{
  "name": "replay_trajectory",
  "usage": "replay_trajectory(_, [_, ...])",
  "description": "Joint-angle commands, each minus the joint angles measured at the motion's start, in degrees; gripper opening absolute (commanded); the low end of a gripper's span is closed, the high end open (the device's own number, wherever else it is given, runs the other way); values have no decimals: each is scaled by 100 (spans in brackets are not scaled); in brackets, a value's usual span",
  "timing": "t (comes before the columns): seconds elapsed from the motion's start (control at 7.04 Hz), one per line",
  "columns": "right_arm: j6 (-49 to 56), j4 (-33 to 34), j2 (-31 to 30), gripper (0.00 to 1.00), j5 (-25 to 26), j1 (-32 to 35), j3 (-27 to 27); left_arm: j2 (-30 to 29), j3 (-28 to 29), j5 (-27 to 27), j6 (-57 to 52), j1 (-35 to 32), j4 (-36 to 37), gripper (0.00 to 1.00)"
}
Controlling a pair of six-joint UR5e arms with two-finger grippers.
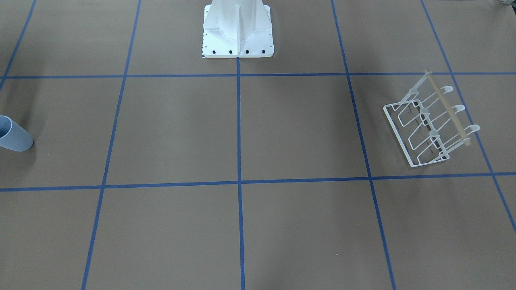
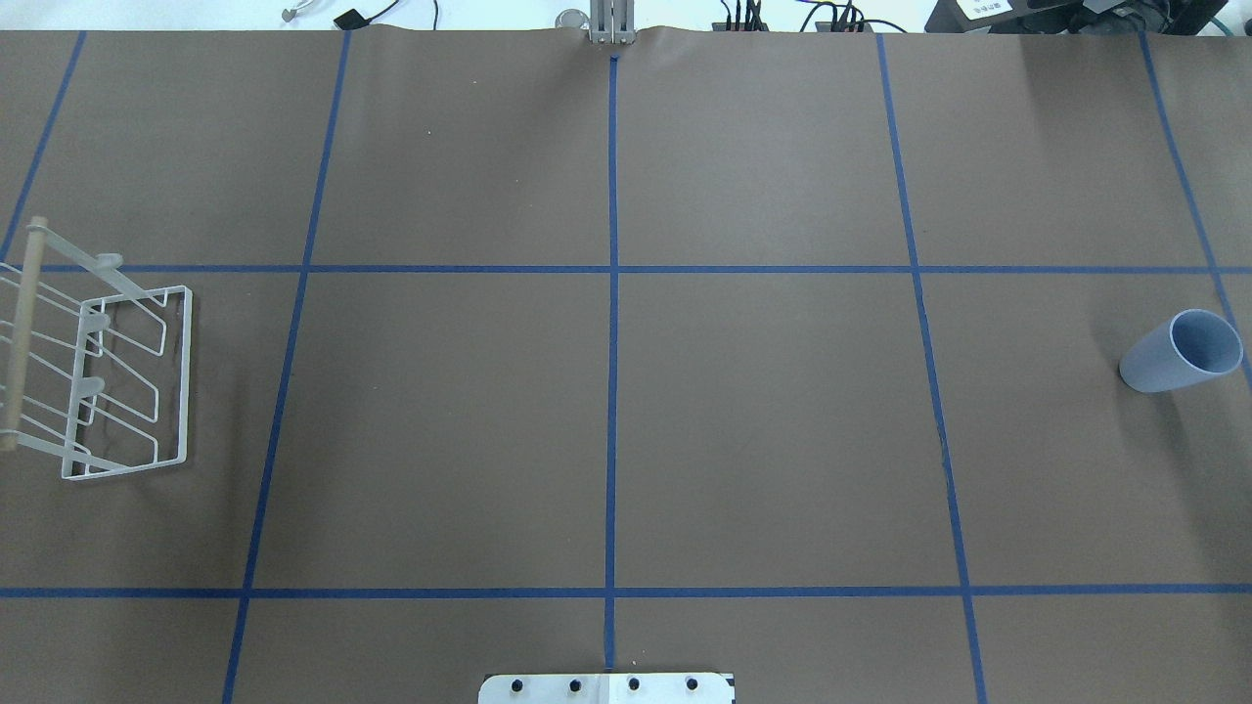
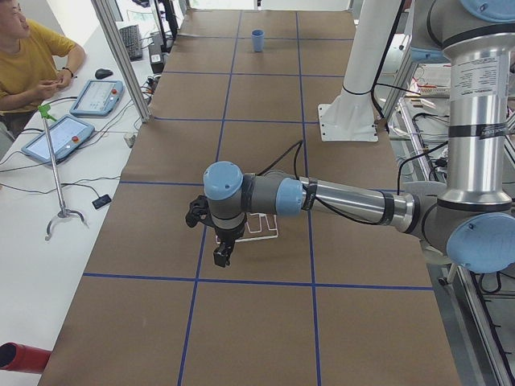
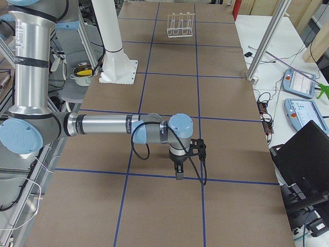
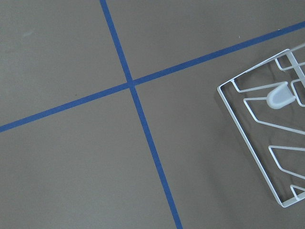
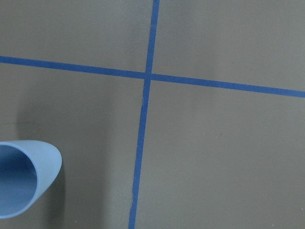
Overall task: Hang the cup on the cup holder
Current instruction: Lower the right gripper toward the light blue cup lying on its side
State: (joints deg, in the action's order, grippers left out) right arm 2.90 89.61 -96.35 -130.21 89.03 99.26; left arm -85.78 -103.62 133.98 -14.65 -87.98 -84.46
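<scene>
The pale blue cup point(image 2: 1174, 354) stands upright at the table's right end; it also shows in the front view point(image 1: 14, 137), the left side view point(image 3: 257, 40) and at the lower left of the right wrist view point(image 6: 24, 179). The white wire cup holder point(image 2: 186, 376) with its wooden rod point(image 1: 447, 108) stands at the table's left end, and a corner of it shows in the left wrist view point(image 5: 280, 95). My left gripper point(image 3: 221, 256) hangs above the table beside the holder point(image 3: 264, 227). My right gripper point(image 4: 178, 175) hangs above the table's right end. I cannot tell whether either is open.
The brown table point(image 2: 763, 420) carries a blue tape grid. The white robot pedestal point(image 1: 238, 32) stands at its robot-side edge. An operator point(image 3: 32, 56) sits by teach pendants point(image 3: 96, 96) on a side bench. A monitor stands beyond the table's far edge.
</scene>
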Motion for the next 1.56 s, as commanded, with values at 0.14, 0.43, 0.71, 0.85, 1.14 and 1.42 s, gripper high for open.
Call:
replay_trajectory(0.14, [9,-5,116,100,-5,-9,59,0,-131,-12,15,0,0,99])
replay_trajectory(0.43, [18,-379,230,100,-13,-114,129,-70,-167,31,33,0,0,99])
replay_trajectory(0.71, [18,-1047,265,100,-398,-585,190,-140,-490,31,24,0,-26,99])
replay_trajectory(0.85, [0,-1068,483,100,-479,-841,138,-210,-710,-12,15,-9,-113,99])
replay_trajectory(1.14, [17,-1077,302,99,-768,-957,-45,-493,-387,31,7,-9,-710,99])
replay_trajectory(1.42, [26,-1156,310,99,-735,-1150,-283,-475,-247,31,15,0,-1001,99])
